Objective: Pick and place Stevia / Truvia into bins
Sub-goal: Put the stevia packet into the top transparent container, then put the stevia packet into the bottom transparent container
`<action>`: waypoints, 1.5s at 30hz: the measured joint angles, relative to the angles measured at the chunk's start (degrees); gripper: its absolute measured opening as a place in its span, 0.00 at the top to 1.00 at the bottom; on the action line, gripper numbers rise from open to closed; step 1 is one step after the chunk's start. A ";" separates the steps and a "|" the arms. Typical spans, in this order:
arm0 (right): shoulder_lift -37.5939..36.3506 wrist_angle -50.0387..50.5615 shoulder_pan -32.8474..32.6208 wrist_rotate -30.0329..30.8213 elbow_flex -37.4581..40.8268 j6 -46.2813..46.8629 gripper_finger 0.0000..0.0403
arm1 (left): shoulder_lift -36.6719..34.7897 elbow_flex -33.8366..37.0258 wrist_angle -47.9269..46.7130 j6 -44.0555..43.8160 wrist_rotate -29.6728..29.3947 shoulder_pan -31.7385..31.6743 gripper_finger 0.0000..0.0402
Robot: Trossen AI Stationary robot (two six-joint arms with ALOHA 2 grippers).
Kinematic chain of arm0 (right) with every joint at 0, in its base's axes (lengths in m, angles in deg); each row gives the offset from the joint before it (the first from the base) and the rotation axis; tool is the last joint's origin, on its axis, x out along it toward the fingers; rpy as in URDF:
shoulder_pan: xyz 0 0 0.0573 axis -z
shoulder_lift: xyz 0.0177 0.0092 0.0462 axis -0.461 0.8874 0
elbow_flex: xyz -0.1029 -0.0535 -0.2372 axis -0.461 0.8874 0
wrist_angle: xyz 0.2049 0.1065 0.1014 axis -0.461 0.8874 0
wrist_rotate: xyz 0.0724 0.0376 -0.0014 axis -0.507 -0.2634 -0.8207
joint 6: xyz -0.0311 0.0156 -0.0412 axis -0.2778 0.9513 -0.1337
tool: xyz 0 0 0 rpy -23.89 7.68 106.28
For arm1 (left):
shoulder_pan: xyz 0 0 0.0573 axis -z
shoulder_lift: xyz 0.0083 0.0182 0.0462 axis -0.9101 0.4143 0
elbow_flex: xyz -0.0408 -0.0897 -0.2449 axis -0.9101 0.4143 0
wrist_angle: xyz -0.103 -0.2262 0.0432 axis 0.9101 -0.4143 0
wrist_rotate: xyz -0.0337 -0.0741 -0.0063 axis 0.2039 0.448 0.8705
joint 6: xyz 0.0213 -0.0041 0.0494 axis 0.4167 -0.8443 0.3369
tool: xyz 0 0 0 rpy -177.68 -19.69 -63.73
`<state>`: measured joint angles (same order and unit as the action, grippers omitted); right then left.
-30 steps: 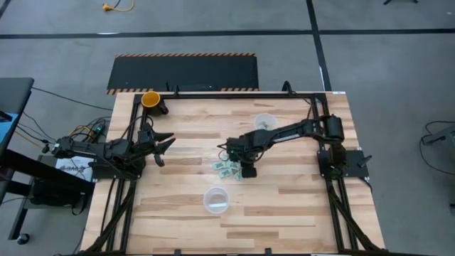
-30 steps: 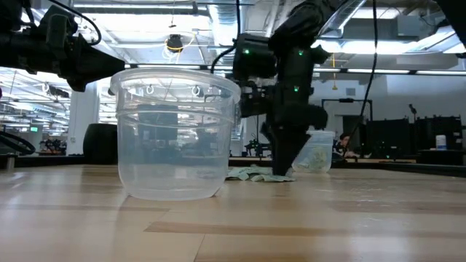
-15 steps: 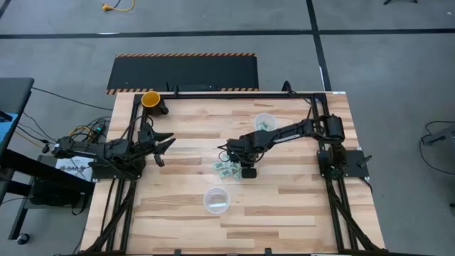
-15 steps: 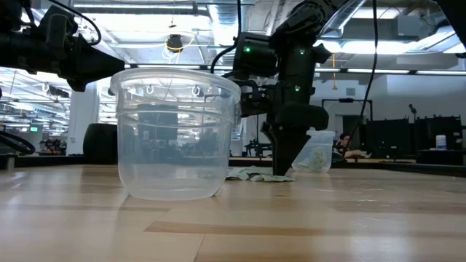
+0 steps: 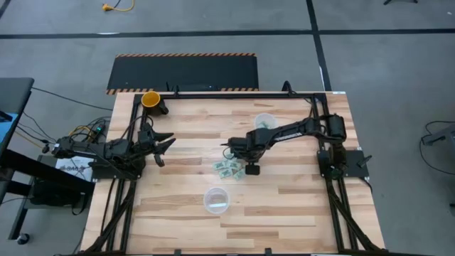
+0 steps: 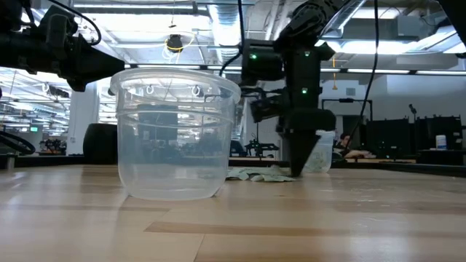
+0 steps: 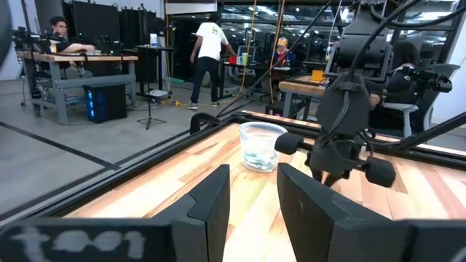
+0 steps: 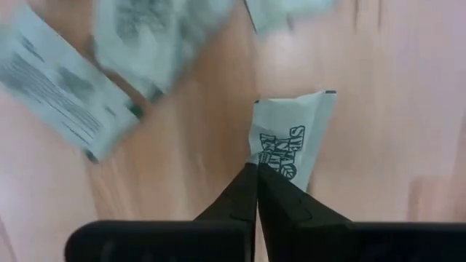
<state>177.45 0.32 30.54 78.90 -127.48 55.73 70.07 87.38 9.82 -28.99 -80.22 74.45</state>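
Observation:
Several green-and-white Stevia packets (image 5: 227, 168) lie in a loose pile on the table's middle, also seen in the low view (image 6: 256, 175). My right gripper (image 5: 251, 169) points down just right of the pile, shut on one packet (image 8: 290, 135). One clear bin (image 5: 216, 200) stands toward the near edge and is empty. The other bin (image 5: 264, 122), farther back, has packets inside. My left gripper (image 7: 253, 200) waits open and level at the table's left edge. My right gripper pinches one packet by its end (image 8: 280, 164) between its two shut fingers (image 8: 240, 196). The fingers come from above, pointing down. The rest of the packet sticks out past the fingertips over the wood; whether it is clear of the table I cannot tell.
An orange-yellow cup (image 5: 151, 99) stands at the far left corner. In the low view the near bin (image 6: 177, 135) fills the foreground and the far bin (image 6: 318, 153) shows behind my right gripper. People work at desks beyond the table (image 7: 207, 54).
My right gripper has shifted a little toward the table's right edge, away from the pile, staying low over the wood.

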 joint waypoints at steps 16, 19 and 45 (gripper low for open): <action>-19.38 5.41 1.46 17.10 -0.09 4.25 1.00 | 0.02 0.00 0.00 0.00 0.00 0.00 0.74; -21.74 5.79 3.89 19.20 -0.17 4.25 1.00 | 0.02 0.00 0.00 0.00 0.01 -0.01 0.74; -22.22 10.67 11.54 12.76 -0.26 7.93 0.75 | 0.02 0.00 0.00 0.00 0.00 0.00 0.74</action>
<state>155.23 10.99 42.09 91.66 -127.74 63.66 70.09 87.38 9.82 -28.99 -80.22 74.45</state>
